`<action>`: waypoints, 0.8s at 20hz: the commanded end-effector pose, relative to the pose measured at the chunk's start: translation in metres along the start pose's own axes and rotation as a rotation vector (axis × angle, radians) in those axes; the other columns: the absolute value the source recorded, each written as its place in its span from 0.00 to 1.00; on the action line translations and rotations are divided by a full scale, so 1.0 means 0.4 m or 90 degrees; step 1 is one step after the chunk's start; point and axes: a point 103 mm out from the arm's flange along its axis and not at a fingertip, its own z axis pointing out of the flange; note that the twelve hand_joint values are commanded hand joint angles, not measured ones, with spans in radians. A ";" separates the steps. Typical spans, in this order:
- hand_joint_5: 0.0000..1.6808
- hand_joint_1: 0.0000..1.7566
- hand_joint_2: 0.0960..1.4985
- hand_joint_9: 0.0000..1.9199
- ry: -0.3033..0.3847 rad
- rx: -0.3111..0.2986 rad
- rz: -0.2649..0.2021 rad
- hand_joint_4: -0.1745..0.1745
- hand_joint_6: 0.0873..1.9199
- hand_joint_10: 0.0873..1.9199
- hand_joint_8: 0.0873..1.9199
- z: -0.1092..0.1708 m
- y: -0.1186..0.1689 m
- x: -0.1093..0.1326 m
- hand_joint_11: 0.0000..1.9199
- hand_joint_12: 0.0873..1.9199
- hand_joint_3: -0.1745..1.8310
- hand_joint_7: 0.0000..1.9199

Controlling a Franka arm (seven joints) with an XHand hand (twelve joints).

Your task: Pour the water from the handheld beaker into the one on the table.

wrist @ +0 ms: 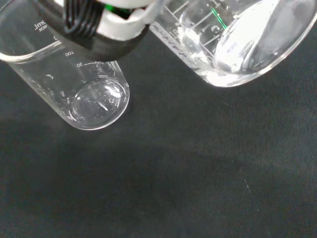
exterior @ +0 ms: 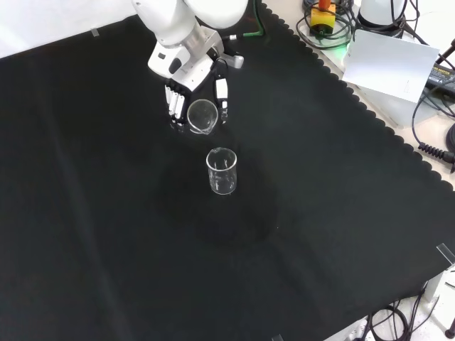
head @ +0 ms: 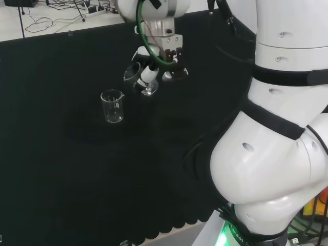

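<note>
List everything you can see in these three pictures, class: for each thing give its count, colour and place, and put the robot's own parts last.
Beaker on the cloth: one, clear glass, upright, near the cloth's middle in the front view, just below the hand there.
Handheld beaker: one, clear glass, tilted in the hand with its mouth toward the standing beaker; apart from it.
Cloth: one, black, covers the bench, scalloped edge at the right in the front view.
Cables: several, dark, on the pale floor beyond the cloth in the head view.
White board: one, off the cloth at the front view's upper right.
Arm links: white, large, at the head view's right.
Hand: one, black and white, fingers curled round the handheld beaker.
</note>
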 end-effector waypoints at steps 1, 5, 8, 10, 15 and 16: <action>0.58 0.73 0.73 0.67 -0.045 0.026 0.007 0.18 0.50 0.52 0.32 -0.017 0.008 0.037 0.53 0.40 0.00 0.67; 0.58 0.73 0.73 0.67 -0.069 0.043 0.012 0.18 0.50 0.52 0.32 -0.028 0.009 0.047 0.53 0.40 0.00 0.67; 0.58 0.73 0.73 0.67 -0.087 0.052 0.012 0.18 0.51 0.52 0.32 -0.033 0.007 0.054 0.53 0.40 0.00 0.67; 0.58 0.73 0.73 0.67 -0.108 0.065 0.011 0.18 0.51 0.52 0.32 -0.038 0.007 0.073 0.53 0.40 0.00 0.67; 0.58 0.73 0.73 0.67 -0.133 0.081 0.007 0.18 0.51 0.52 0.32 -0.047 0.000 0.095 0.53 0.40 0.00 0.67; 0.58 0.73 0.73 0.67 -0.135 0.082 0.005 0.18 0.51 0.52 0.32 -0.045 0.001 0.095 0.53 0.40 0.00 0.67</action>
